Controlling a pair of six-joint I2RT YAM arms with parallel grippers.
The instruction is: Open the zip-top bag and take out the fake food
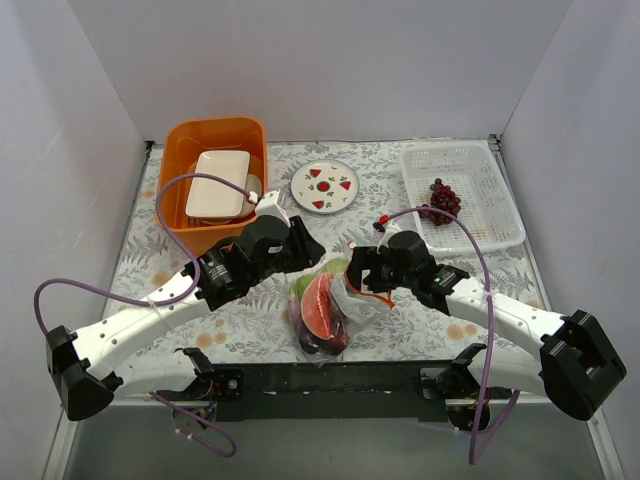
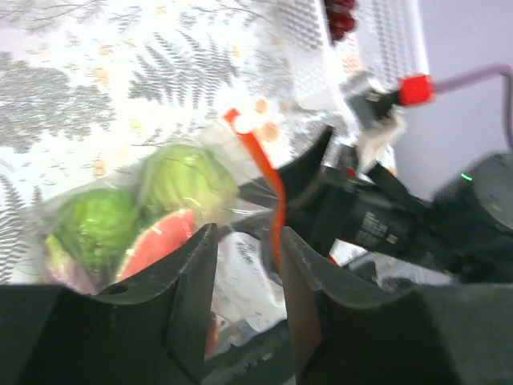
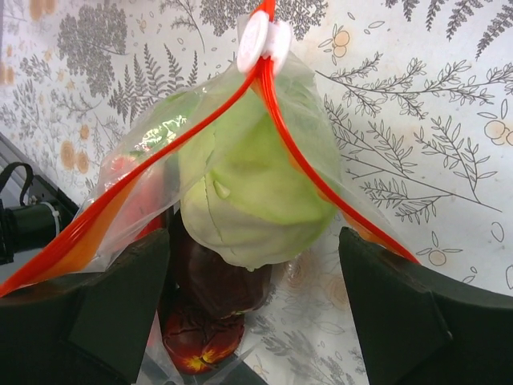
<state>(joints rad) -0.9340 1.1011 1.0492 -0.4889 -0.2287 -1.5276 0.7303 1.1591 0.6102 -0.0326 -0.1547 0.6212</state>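
The zip-top bag (image 1: 345, 300) lies at the table's middle, its orange zip strip (image 3: 313, 176) parted into an open mouth. Inside are two green balls (image 3: 248, 184), a dark purple piece (image 3: 220, 285), a dark red piece (image 3: 196, 345) and a red slice (image 1: 316, 305). My right gripper (image 3: 252, 237) is wide open, its fingers either side of the mouth and touching no food. My left gripper (image 2: 248, 241) stands narrowly open above the bag, with nothing between its fingers. Two green balls (image 2: 96, 224) show through the bag. A grape bunch (image 1: 440, 198) lies outside.
The grapes lie in a white mesh basket (image 1: 490, 215) at the back right. An orange bin (image 1: 180, 140) with white dishes stands at the back left. A strawberry-printed plate (image 1: 325, 186) lies between them. The two grippers (image 1: 318, 262) (image 1: 358, 278) are close together over the bag.
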